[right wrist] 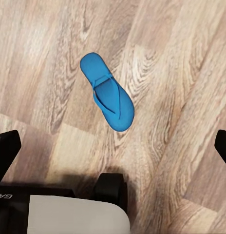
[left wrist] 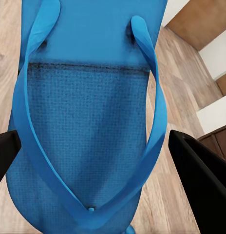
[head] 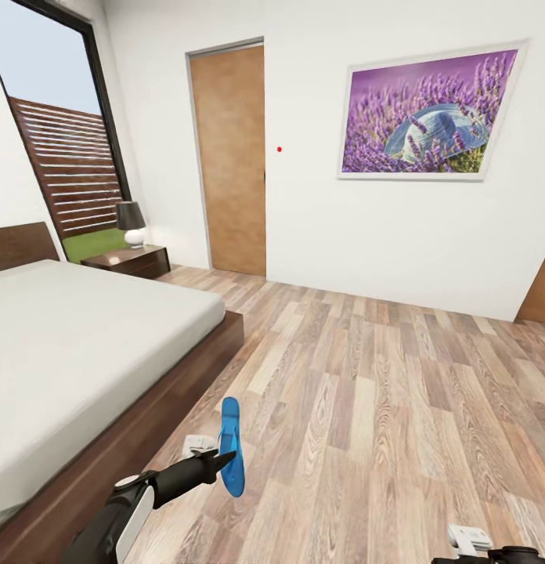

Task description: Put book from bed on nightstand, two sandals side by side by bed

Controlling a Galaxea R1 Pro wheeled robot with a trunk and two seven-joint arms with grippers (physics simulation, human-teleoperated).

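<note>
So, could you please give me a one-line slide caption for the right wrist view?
One blue sandal lies flat, strap up, on the wood-plank floor below the open right end effector.

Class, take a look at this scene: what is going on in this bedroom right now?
The robot's left gripper holds one bright blue flip-flop sandal on edge above the wood-plank floor, beside the low bed with its pale mattress. A second blue sandal lies flat on the floor under the right gripper, whose fingers are spread apart.
</note>
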